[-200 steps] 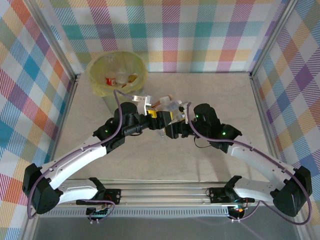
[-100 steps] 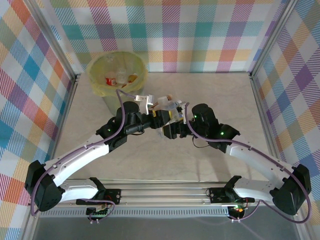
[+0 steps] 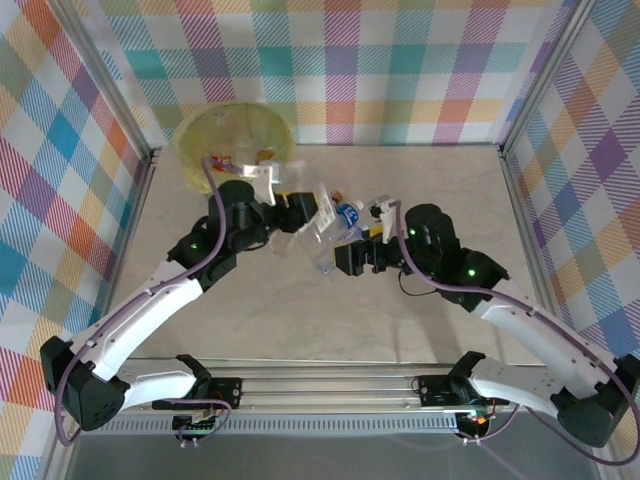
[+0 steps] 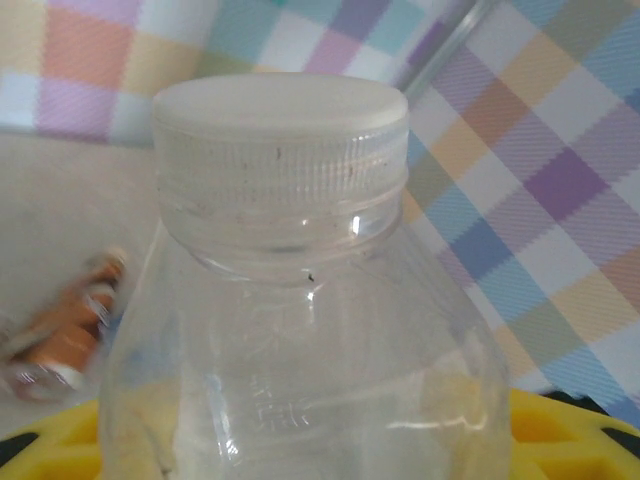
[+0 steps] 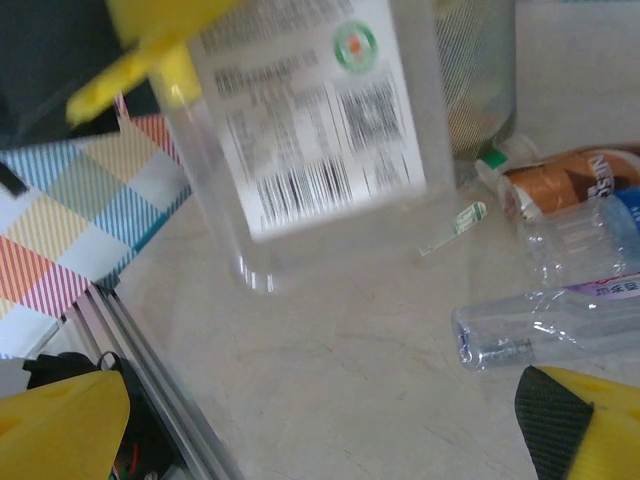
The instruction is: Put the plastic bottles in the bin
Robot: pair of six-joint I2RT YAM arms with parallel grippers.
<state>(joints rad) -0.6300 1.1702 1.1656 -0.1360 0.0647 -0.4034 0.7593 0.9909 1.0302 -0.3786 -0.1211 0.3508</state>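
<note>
Bottles are partly in the bin point(image 3: 196, 132) already: red and orange labels show through the yellow-green liner at the table's point(image 3: 450, 190) far left corner. One clear bottle point(image 3: 324, 236) with a white cap and a white barcode label is up off the table, tilted, near the middle. The left gripper point(image 3: 306, 222) has it, its yellow fingers point(image 4: 565, 440) closed against the bottle's sides below the shoulder. This bottle hangs between the two grippers, well short of the bin.

The right gripper point(image 3: 345, 260) sits just right of it with its jaws spread wide and nothing between them – its yellow fingertips point(image 5: 60, 425) stand at opposite lower corners of the right wrist view, bare table between them.

More bottles lie on the table just beyond the grippers, among them an orange-brown one point(image 5: 565, 180), a blue-labelled one point(image 5: 615, 220) beside it, and a crushed clear one point(image 5: 540, 330) nearest the right gripper. From above the blue-labelled one is just behind the held bottle.
</note>
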